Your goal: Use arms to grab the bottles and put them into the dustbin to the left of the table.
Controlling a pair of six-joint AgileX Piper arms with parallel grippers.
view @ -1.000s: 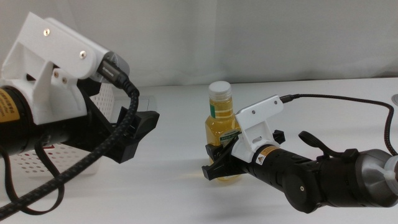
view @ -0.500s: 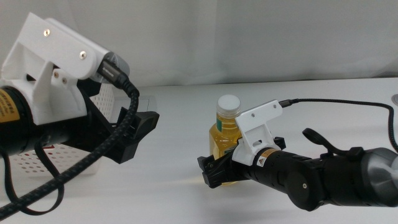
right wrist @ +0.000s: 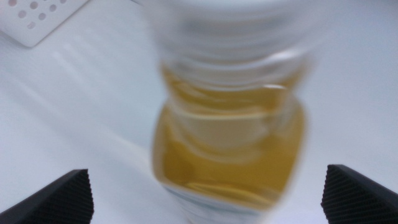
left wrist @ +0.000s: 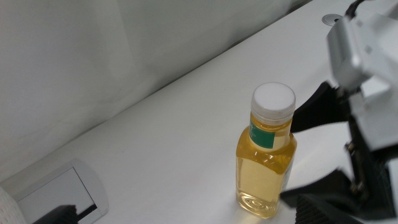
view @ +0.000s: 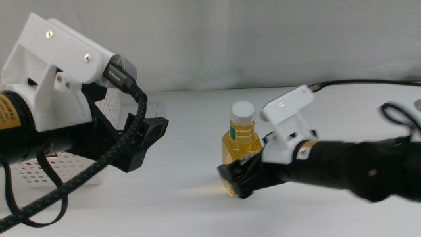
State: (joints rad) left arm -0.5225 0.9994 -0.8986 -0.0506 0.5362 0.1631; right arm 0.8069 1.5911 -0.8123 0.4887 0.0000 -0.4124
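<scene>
White table point(view: 184, 131) against pale backdrop; yellow bottle point(view: 240, 150) stood upright between the spread jaws of right hand point(view: 245, 176); left hand point(view: 141, 141) near dustbin point(view: 39, 172), jaws open

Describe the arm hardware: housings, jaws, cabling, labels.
The left arm has a white angular plastic housing with screws, a thick braided black cable, a yellow-and-black label and a black gripper mount. The right arm has a dark body, a white angular bracket, a thin black cable, a small gold-and-black label and black jaws with textured pads.
</scene>
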